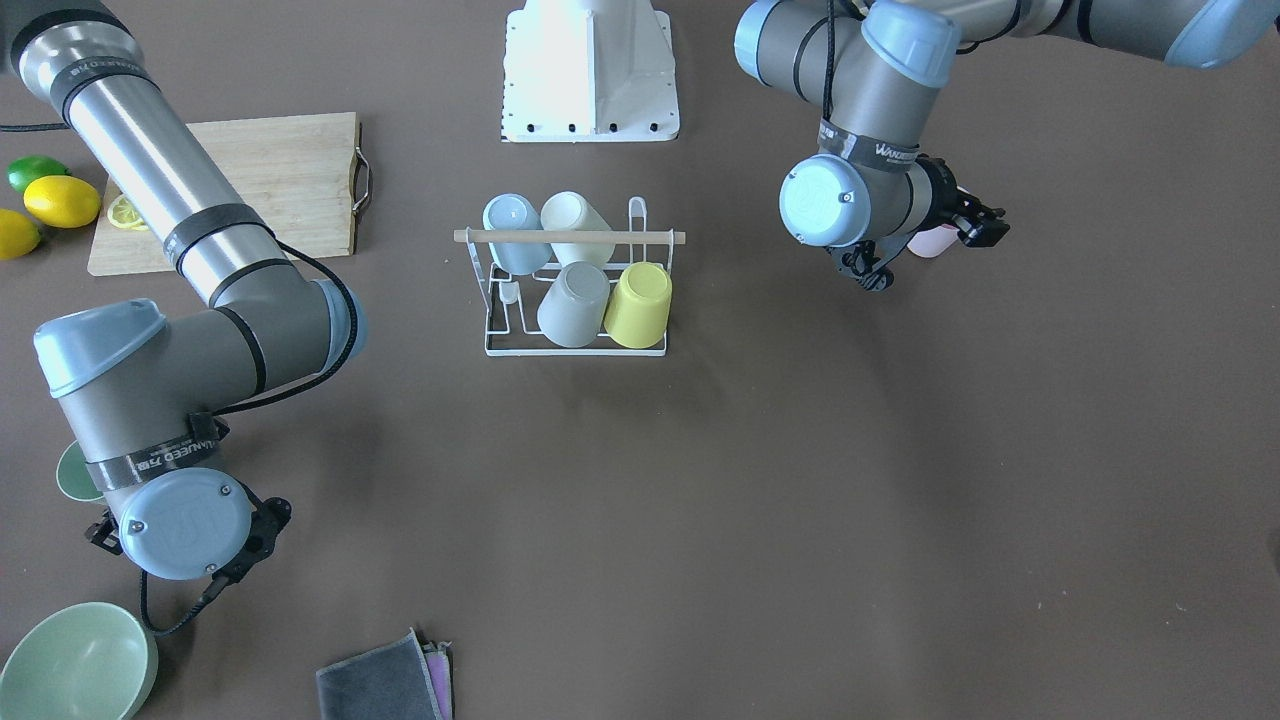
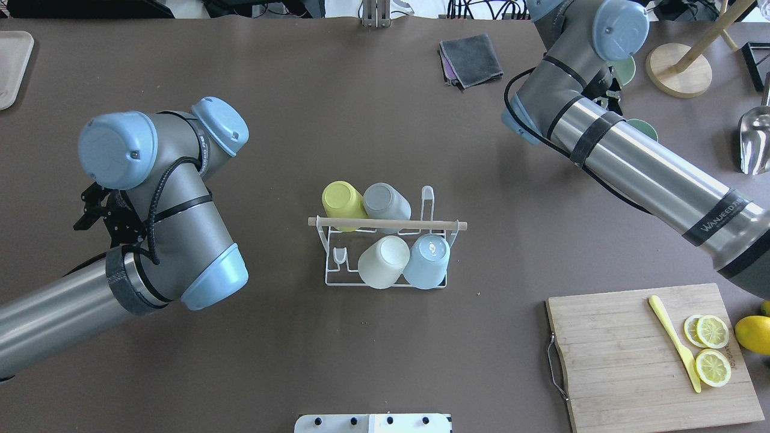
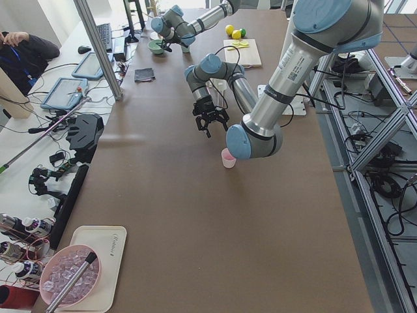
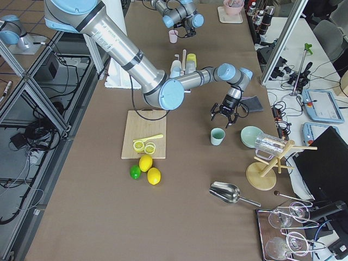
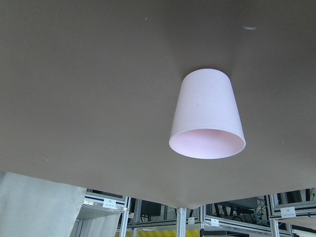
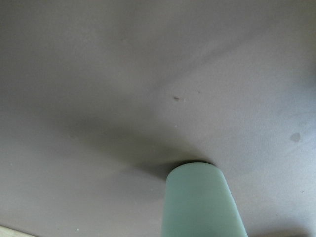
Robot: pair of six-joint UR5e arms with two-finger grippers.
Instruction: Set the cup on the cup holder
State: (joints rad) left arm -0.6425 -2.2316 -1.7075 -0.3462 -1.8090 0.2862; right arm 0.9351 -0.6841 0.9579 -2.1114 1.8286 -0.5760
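The white wire cup holder point(image 2: 385, 224) with a wooden rod stands mid-table and carries a yellow cup point(image 2: 341, 201), a grey cup point(image 2: 385, 203), a cream cup point(image 2: 383, 261) and a blue cup point(image 2: 428, 260). A pink cup point(image 5: 207, 116) stands alone on the table beside my left gripper point(image 1: 988, 225), which is open and empty. A green cup point(image 4: 217, 136) stands by my right gripper point(image 4: 225, 114), which hangs just above and beside it with its fingers spread. Neither wrist view shows fingers.
A wooden cutting board point(image 2: 649, 355) holds lemon slices and a yellow knife, with lemons point(image 1: 60, 200) and a lime beside it. A green bowl point(image 1: 75, 665), folded cloths point(image 2: 470, 59), a wooden stand point(image 2: 680, 72) and a metal scoop point(image 2: 755, 138) lie on my right side.
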